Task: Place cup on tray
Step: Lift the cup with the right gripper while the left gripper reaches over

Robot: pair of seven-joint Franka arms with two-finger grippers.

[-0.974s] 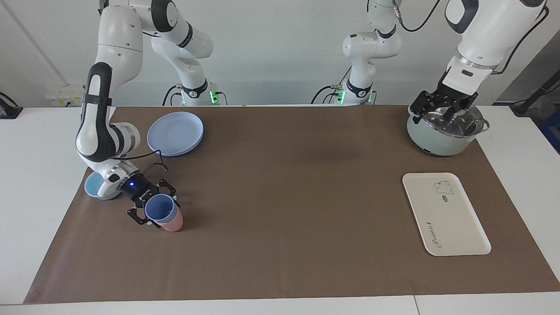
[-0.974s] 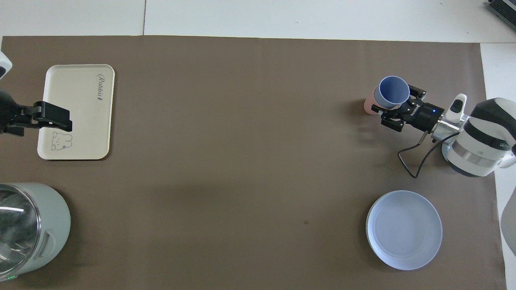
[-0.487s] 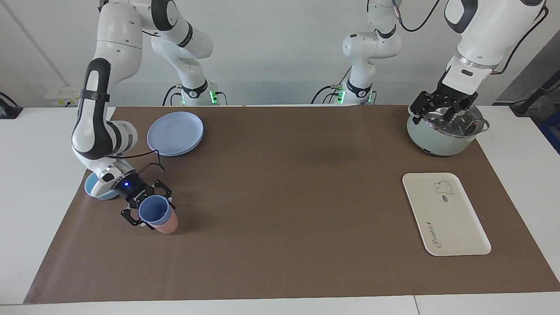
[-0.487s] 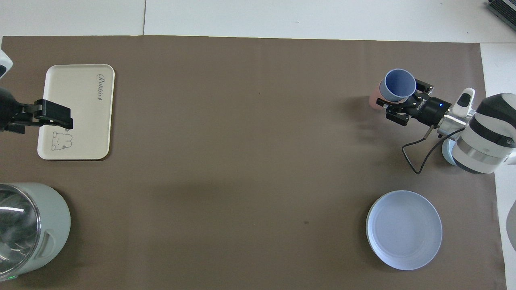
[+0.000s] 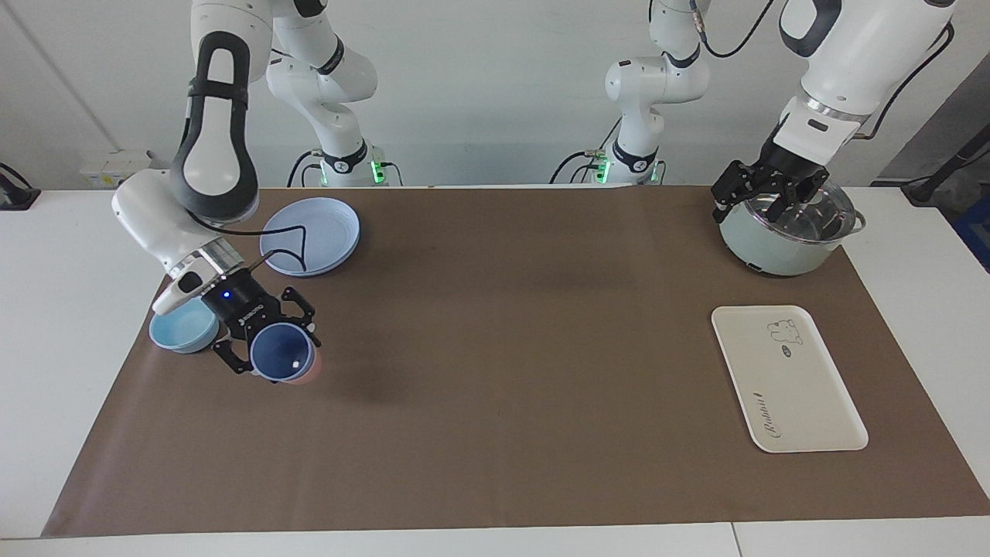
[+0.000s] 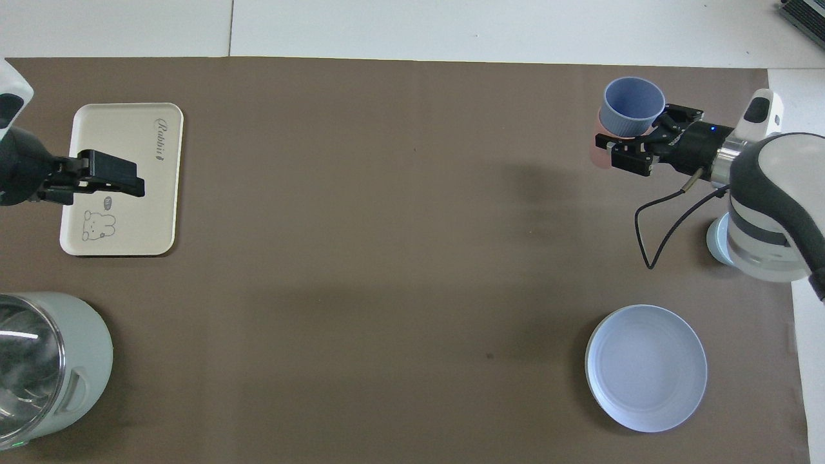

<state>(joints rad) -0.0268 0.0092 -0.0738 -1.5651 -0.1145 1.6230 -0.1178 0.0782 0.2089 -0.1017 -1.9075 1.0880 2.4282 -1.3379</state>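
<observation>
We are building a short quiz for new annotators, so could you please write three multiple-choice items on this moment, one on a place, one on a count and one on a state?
1. What is the left gripper over?
A. the cream rectangular tray
B. the round blue plate
C. the low light-blue bowl

2. How many tumblers show?
A. one
B. two
C. three

3. What state is the periwinkle-blue plastic tumbler in?
A. lying on the cream rectangular tray
B. lifted by the right gripper
C. standing untouched

Answers: 1 A, the gripper hangs above the tray. 2 B, the blue one and the salmon-pink tumbler under it. 3 B, the fingers clasp it above the table.
</observation>
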